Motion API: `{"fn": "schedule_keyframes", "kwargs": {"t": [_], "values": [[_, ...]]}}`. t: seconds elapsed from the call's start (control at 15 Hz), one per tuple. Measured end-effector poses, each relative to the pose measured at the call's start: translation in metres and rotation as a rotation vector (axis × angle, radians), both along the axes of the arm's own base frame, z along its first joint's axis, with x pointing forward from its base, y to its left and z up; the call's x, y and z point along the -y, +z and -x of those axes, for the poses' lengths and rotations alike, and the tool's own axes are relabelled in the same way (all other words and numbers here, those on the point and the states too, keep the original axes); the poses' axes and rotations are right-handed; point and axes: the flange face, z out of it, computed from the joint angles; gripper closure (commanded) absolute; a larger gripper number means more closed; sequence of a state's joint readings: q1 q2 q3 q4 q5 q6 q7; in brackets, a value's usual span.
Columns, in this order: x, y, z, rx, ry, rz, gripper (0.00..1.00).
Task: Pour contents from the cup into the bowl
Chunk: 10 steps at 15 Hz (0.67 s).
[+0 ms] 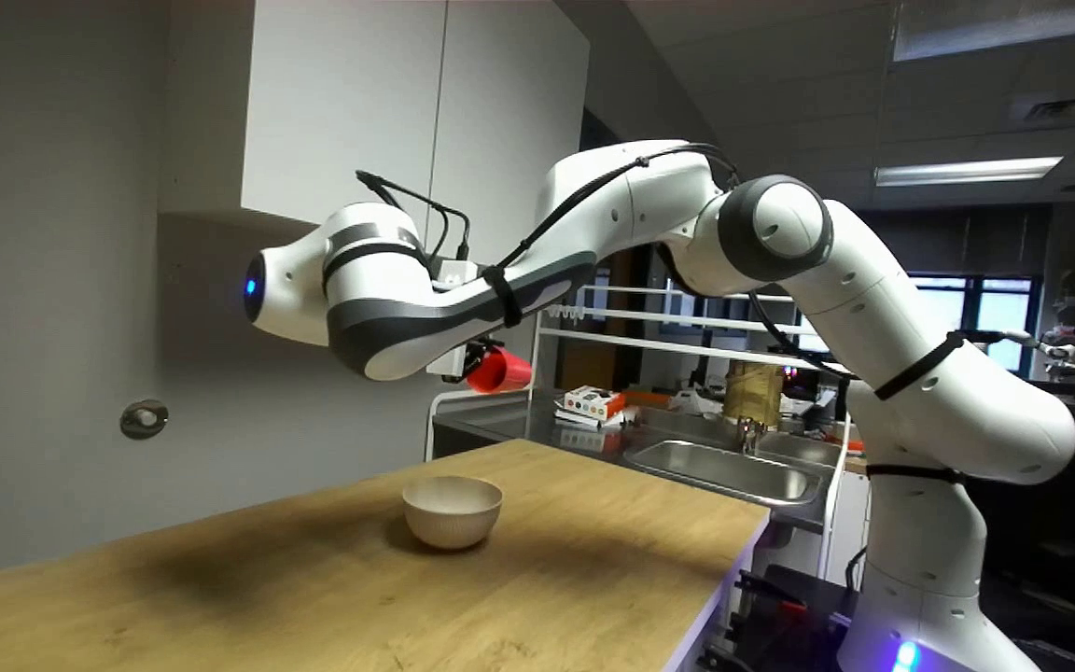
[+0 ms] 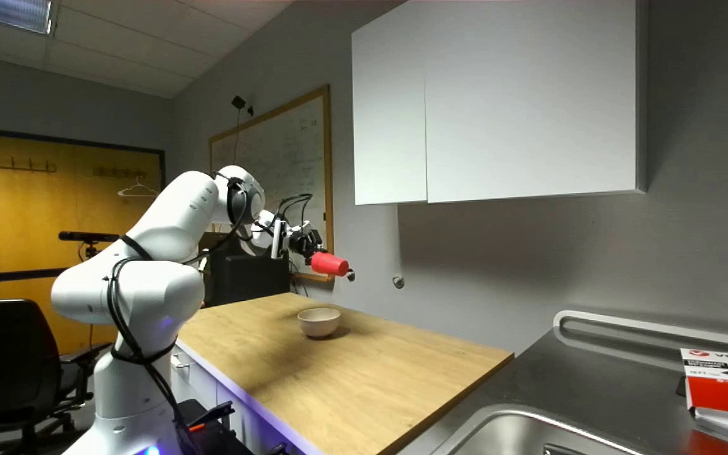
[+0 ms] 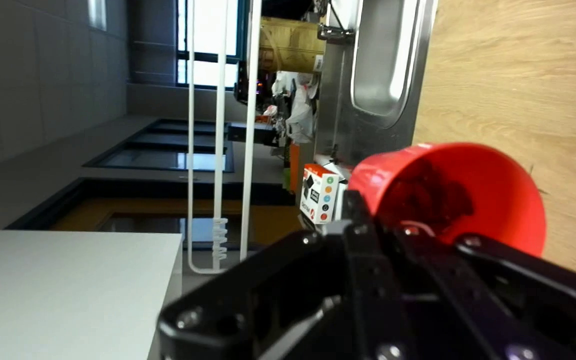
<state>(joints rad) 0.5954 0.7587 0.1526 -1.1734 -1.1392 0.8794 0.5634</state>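
The red cup (image 1: 508, 370) is held in the air, lying nearly on its side, well higher than the bowl, in both exterior views (image 2: 330, 263). In the wrist view the cup (image 3: 510, 195) shows its mouth towards the camera. Dark shapes show inside; I cannot tell whether they are contents or shadow. My gripper (image 3: 375, 220) is shut on the cup's wall, one finger outside, the other at the mouth. In an exterior view the gripper (image 2: 306, 243) is at the cup's mouth end. The cream-white bowl (image 1: 452, 515) stands upright on the table (image 2: 319, 323); its inside is mostly hidden. It is out of the wrist view.
The wooden table (image 1: 314, 597) runs along a grey wall. A white wall cabinet (image 2: 497, 101) hangs above, with the arm close to it in an exterior view. A steel sink (image 1: 733, 471), a white rack (image 1: 668, 341) and a Velcro box (image 2: 727, 382) are beyond the table's end.
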Motion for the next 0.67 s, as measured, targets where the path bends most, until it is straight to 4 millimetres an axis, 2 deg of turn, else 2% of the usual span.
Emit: {"fn": "schedule_keyframes", "kwargs": {"t": [0.2,0.67], "values": [[-0.016,-0.009,0.0,-0.007,0.023,0.067,0.99],[-0.035,-0.04,0.002,0.001,0.026,0.18,0.99]]}}
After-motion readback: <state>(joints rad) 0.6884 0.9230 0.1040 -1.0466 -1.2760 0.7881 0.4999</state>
